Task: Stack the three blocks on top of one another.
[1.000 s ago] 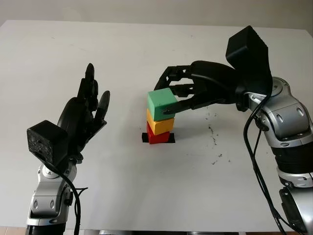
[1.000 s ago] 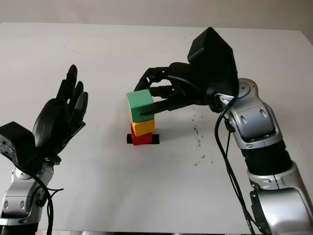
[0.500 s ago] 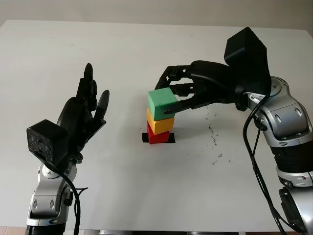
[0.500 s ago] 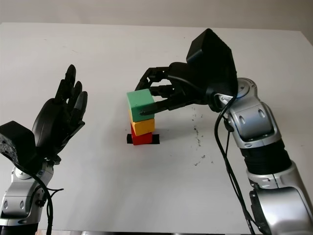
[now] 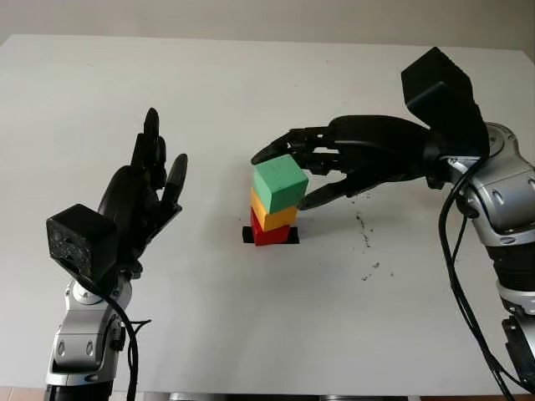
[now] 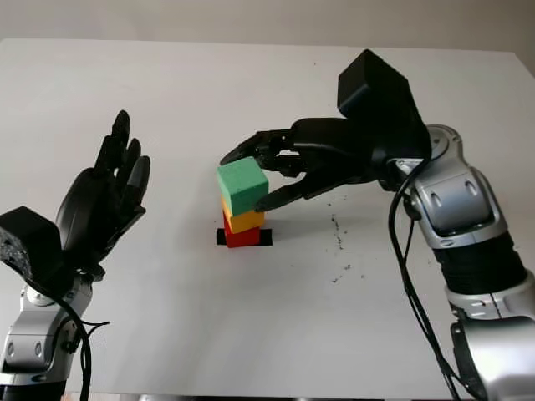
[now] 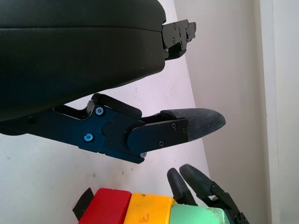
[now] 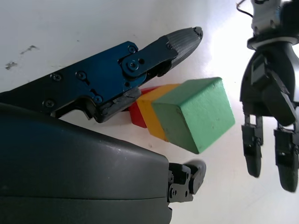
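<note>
A green block [image 5: 276, 190] sits on a yellow block [image 5: 272, 218], which sits on a red block [image 5: 269, 236], near the middle of the white table [image 5: 251, 334]. The green one is twisted a little against the two below. A strip of black tape [image 5: 247, 235] lies under the red block. My right hand [image 5: 282, 179] is open around the green block: its fingers reach behind its far side and its thumb [image 8: 180, 39] stands apart from the right side. My left hand [image 5: 163, 146] is open and held up, left of the stack.
Small dark specks [image 5: 364, 227] mark the table just right of the stack. The table's far edge [image 5: 251, 38] runs along the back. Bare tabletop lies in front of the stack and between it and my left hand.
My right hand has let go of the green block and opened, and its arm has drawn back a little to the right. The green block now sits on the yellow one. The left hand is unmoved.
</note>
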